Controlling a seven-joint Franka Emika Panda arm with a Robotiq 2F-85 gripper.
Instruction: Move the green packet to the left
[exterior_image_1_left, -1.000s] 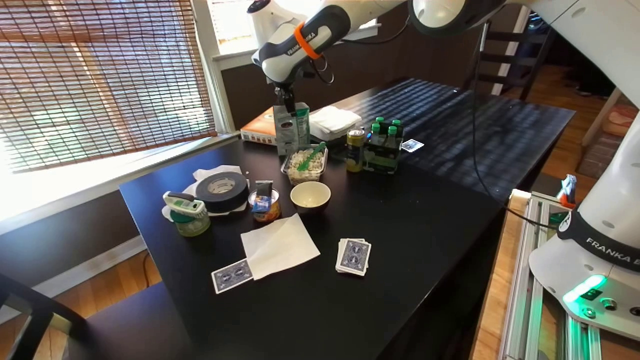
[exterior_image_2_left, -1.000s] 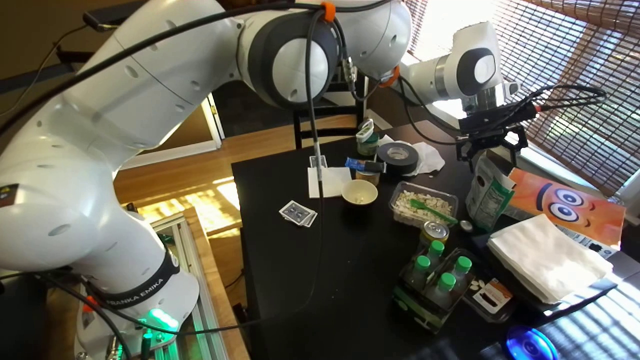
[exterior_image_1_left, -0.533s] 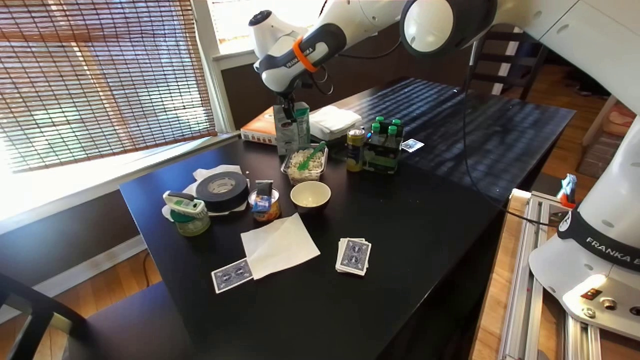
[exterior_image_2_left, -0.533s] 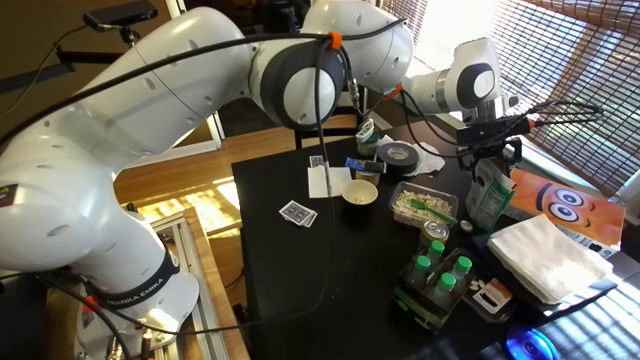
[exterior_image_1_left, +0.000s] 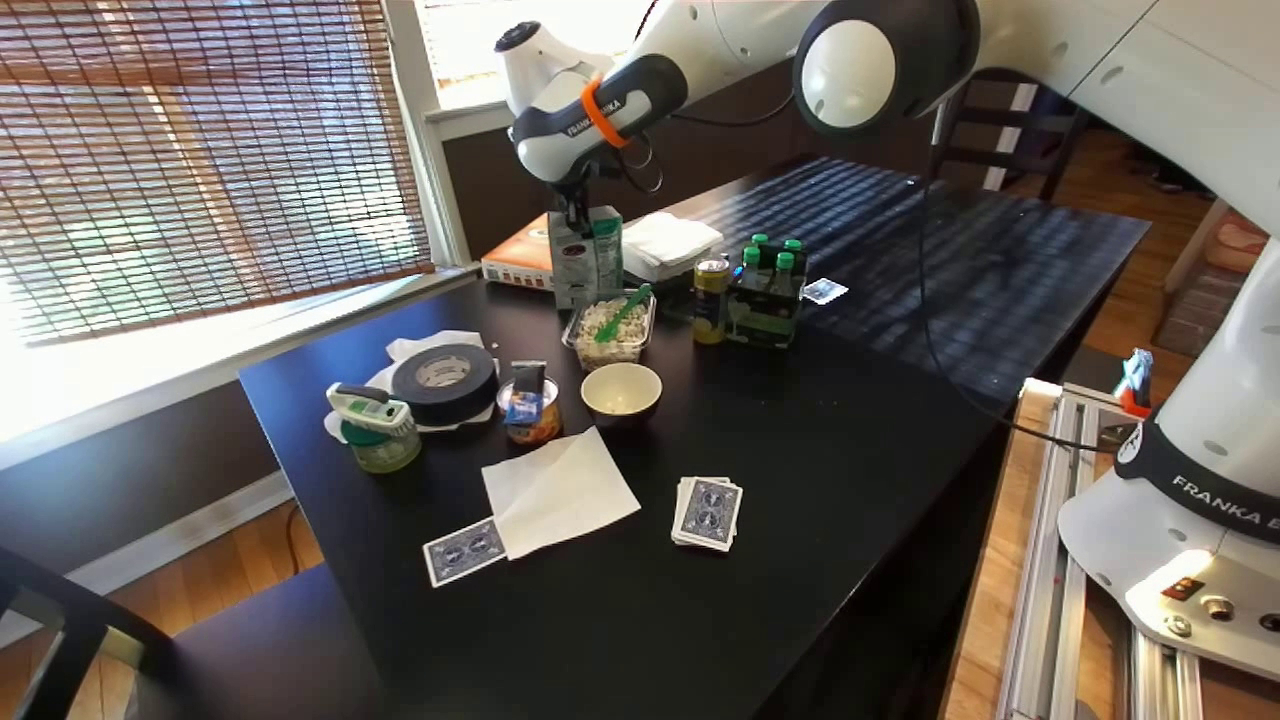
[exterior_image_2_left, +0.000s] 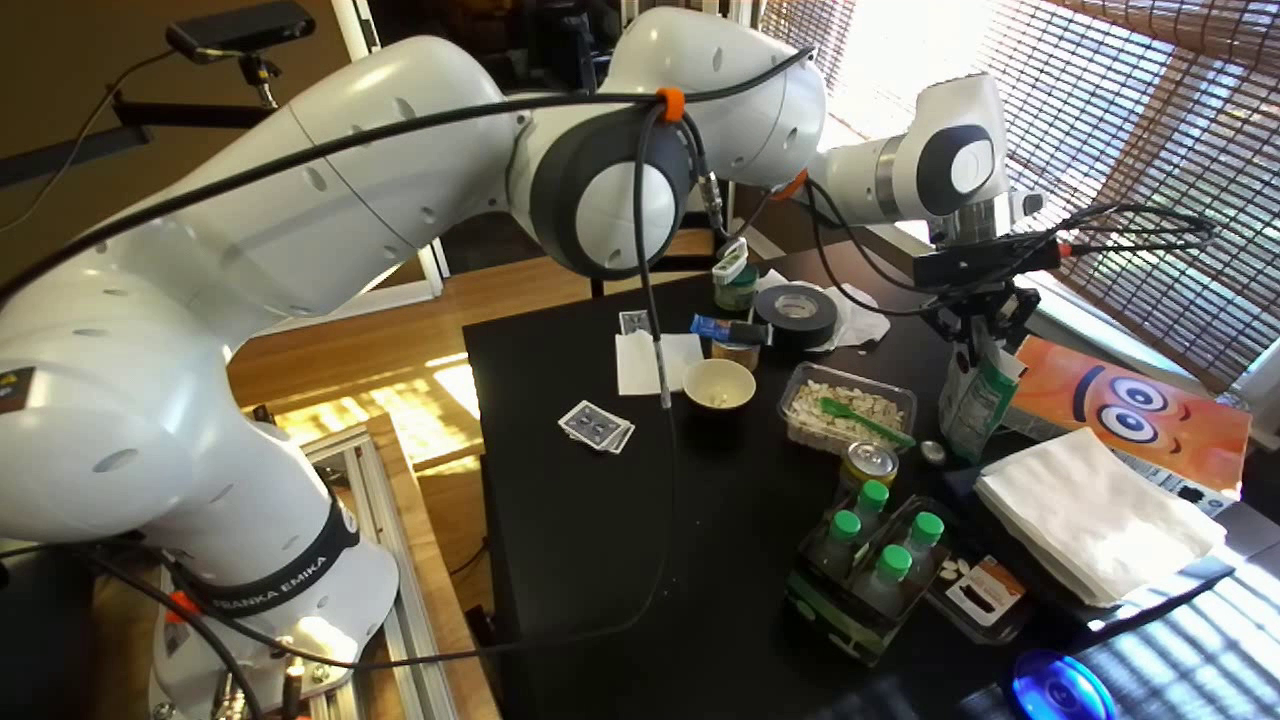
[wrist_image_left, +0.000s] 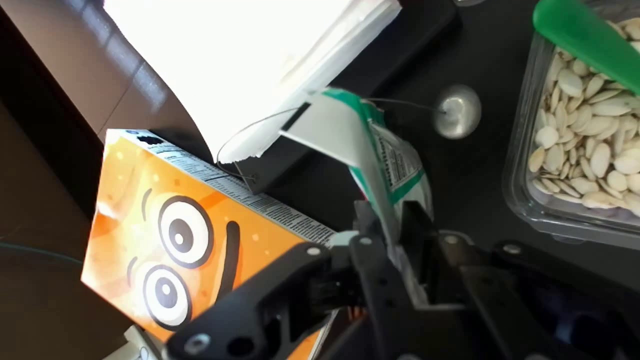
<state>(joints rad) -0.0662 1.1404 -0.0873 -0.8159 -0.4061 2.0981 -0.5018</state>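
Just beside the tub of seeds (wrist_image_left: 522, 145), the green packet (exterior_image_1_left: 590, 268) stands upright with its top pinched in the gripper (wrist_image_left: 393, 215). The packet's foot seems to meet the worktop (exterior_image_1_left: 830, 470), though the tub hides part of it in an exterior view. A cream bowl (exterior_image_1_left: 622, 385) sits near the tub, as does a drink can (exterior_image_1_left: 710, 300); farther from it, past the packet, lies the orange box (exterior_image_2_left: 1170, 400).
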